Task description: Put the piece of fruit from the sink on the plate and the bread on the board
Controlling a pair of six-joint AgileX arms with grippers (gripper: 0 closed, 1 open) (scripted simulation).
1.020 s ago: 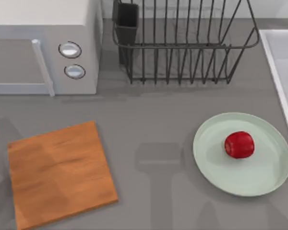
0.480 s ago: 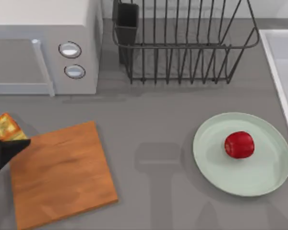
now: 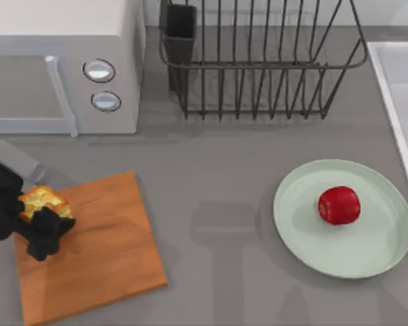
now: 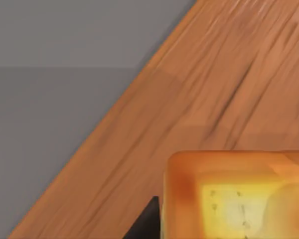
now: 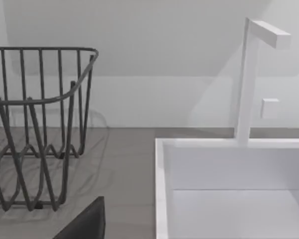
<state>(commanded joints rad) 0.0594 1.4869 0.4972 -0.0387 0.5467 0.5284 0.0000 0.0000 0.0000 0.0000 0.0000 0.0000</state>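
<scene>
No legible text, label, brand, number or sign appears anywhere in these views. The microwave [image 3: 61, 64] carries two round dials without markings, and the board [image 3: 102, 258], the plate [image 3: 387, 251] and the sink [image 5: 162, 199] are all plain.

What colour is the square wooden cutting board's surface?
Orange-brown with darker streaks of grain, clearest in the left wrist view: the square wooden cutting board.
</scene>
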